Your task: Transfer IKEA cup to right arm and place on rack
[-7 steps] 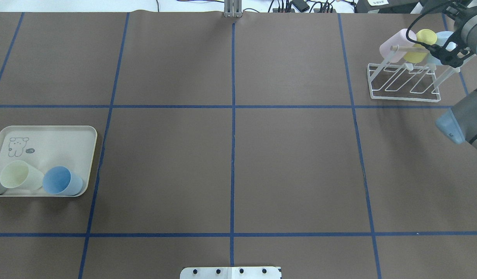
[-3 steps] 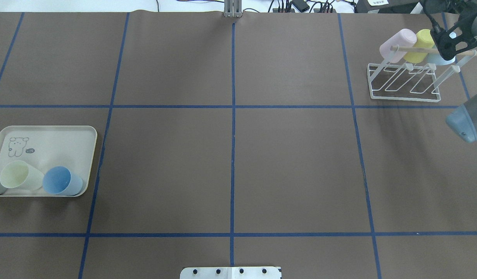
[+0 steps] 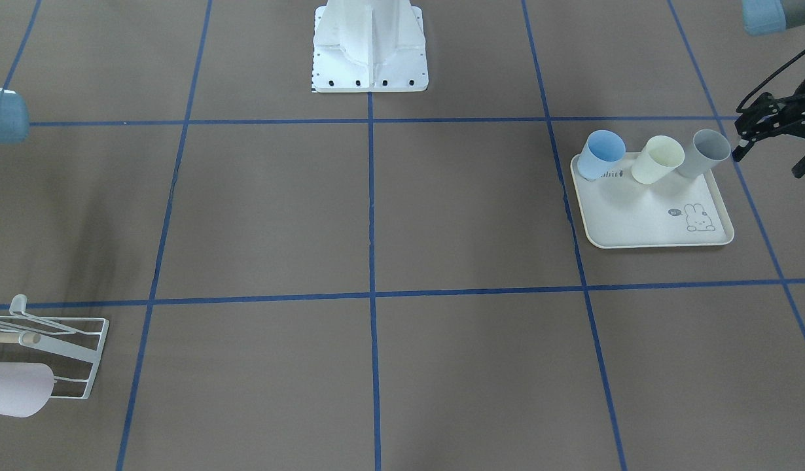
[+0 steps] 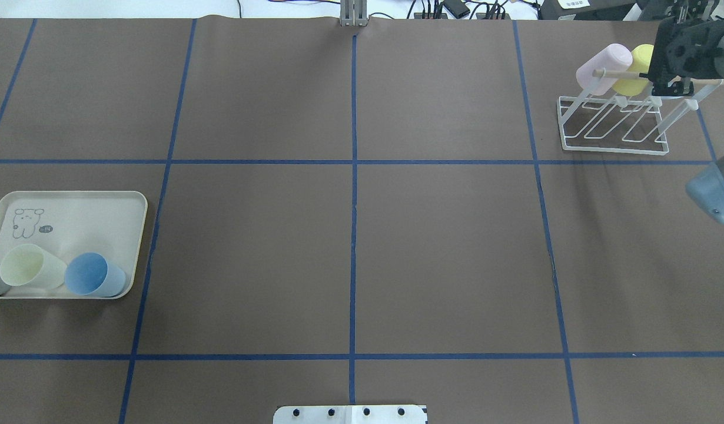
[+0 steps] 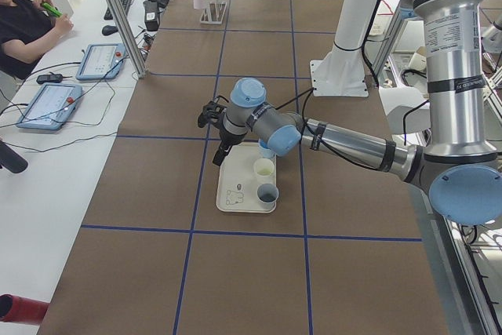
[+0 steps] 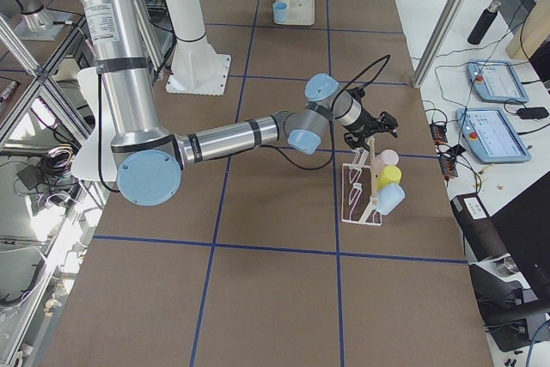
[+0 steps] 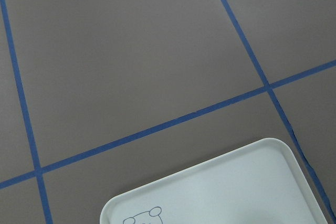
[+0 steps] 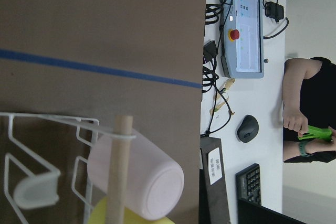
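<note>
Light-blue IKEA cup (image 6: 392, 199) sits on the rack (image 4: 614, 147) at the table's (image 4: 350, 235) far right corner, on the end prong beside the yellow cup (image 4: 636, 73). Right gripper (image 4: 673, 87) hovers above that end, apart from the cup in the right-side view; fingers are spread. Left gripper (image 3: 769, 157) is spread and empty beside the tray (image 3: 638, 222) at the left edge.

Right gripper has moved in from the overhead view's right edge. Right gripper (image 4: 671, 87) has shifted & turned over the rack (image 4: 615, 144) far end, so its black body now hides the light-blue cup (image 6: 391, 199) there.
</note>
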Available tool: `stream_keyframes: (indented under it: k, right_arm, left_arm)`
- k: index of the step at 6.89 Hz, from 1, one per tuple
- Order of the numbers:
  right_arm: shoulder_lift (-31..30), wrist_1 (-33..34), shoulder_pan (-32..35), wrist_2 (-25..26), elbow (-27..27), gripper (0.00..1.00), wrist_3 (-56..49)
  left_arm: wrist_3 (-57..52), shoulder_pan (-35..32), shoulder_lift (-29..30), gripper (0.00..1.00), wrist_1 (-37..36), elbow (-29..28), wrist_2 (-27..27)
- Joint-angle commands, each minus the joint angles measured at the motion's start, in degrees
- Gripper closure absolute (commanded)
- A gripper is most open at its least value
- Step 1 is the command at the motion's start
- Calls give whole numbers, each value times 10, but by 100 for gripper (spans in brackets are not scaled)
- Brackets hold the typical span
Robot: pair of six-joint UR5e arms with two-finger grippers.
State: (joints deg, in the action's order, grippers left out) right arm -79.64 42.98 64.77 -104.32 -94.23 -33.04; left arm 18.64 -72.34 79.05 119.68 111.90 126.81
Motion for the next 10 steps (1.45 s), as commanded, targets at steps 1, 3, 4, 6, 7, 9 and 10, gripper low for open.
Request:
stream_keyframes:
  k: [1,3,4,6,7,9,10]
  right_arm:
    - [0,4,-8,-111,-51,1,276]
    - [5,79,-62,-112,-115,0,378]
    - [10,150,-91,-107,-162,0,402]
    - [21,173,-144,-99,-180,0,479]
    - [21,173,-169,-66,-180,0,482]
    - [22,173,-177,-61,-180,0,503]
    - [21,173,-177,-60,-179,0,504]
  left_arm:
    - [8,-1,-75,0,95,-11,-23]
    - [95,6,-93,0,185,-36,-48]
    - [108,9,-111,0,219,-48,-48]
    - [112,41,-128,0,218,-71,-48]
    - [156,84,-127,0,220,-91,-49]
    - [182,121,-128,0,223,-109,-42]
    - [181,121,-128,0,231,-124,-42]
